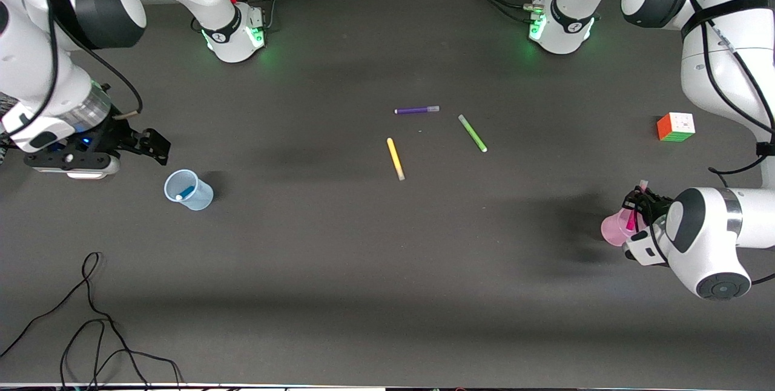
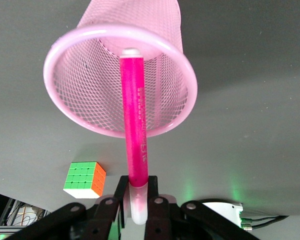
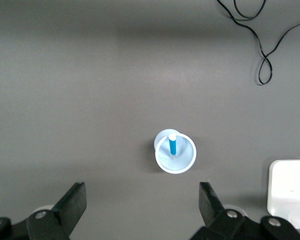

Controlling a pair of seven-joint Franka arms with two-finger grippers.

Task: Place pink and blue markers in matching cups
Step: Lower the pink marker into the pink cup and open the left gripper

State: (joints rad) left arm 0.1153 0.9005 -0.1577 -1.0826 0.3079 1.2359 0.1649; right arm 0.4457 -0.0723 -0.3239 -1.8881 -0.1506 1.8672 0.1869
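Pink mesh cup (image 2: 90, 100) with magenta marker (image 2: 135, 120), pale blue cup (image 1: 189, 190) with blue marker (image 3: 173, 145), purple (image 1: 416, 110), yellow (image 1: 395, 158), green (image 1: 472, 133) markers, multicoloured cube (image 1: 676, 126).

Two markers, each standing in a cup of its own colour

The slim blue felt-tip marker (image 3: 173, 145) with a pale cap leans inside the small pale-blue translucent plastic cup (image 1: 189, 189), which stands upright near the right arm's end of the table. The magenta-pink marker (image 2: 135, 125) reaches down into the pale-pink mesh-walled cup (image 2: 80, 80) at the left arm's end, its pale cap end clamped between the left gripper (image 2: 136, 200) fingers.
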